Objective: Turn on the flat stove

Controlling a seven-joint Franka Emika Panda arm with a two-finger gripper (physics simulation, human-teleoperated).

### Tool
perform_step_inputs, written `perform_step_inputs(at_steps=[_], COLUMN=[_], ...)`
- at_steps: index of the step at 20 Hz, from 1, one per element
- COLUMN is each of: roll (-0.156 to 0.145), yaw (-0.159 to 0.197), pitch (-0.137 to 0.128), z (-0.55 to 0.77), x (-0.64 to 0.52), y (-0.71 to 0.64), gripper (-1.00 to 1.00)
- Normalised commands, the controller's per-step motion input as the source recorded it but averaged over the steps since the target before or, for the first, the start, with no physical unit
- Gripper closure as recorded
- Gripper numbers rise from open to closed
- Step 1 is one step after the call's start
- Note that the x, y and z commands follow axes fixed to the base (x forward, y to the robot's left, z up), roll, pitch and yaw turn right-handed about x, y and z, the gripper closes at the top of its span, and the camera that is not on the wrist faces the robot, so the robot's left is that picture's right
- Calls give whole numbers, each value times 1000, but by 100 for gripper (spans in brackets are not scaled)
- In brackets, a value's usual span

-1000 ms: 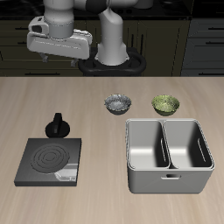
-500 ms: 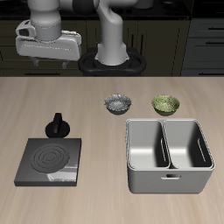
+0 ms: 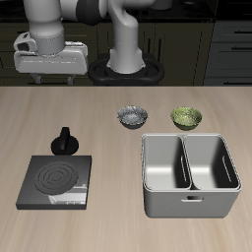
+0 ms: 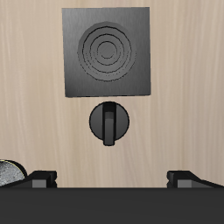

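The gripper (image 3: 46, 79) is hanging high above the table, over its back part, with nothing between its fingers; in the wrist view the two fingertips (image 4: 42, 178) are showing far apart, so the jaws are standing wide open. The flat stove (image 3: 57, 181) is lying near the table's front edge, a dark grey square slab with concentric burner rings (image 4: 108, 50) on its top. Just behind it, toward the robot's base, the stove's black control knob (image 3: 66, 142) is standing on the wood, apart from the slab; from the wrist view it is appearing as a round black body with a handle across it (image 4: 109, 122). Beside the stove, also near the front edge, a grey two-compartment metal bin (image 3: 191, 175) is sitting. Farther back, two small bowls are resting on the table (image 3: 108, 118): a grey patterned bowl (image 3: 132, 117) and a green bowl (image 3: 186, 117), well apart from the stove
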Motion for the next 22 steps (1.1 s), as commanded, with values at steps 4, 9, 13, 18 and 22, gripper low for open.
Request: perform_step_inputs(at_steps=[4,9,13,18,22], roll=[-6,-8,-28,13,-55], yaw=[40,-7,3,-11,-40], pitch=[-84,-53,-30,-24,15], z=[-171,-178,-210,-269,-377], x=[-152,-93,-7,133,80], y=[152,62,14,-70,-133], gripper=[-100,-100,-100,-100,-100])
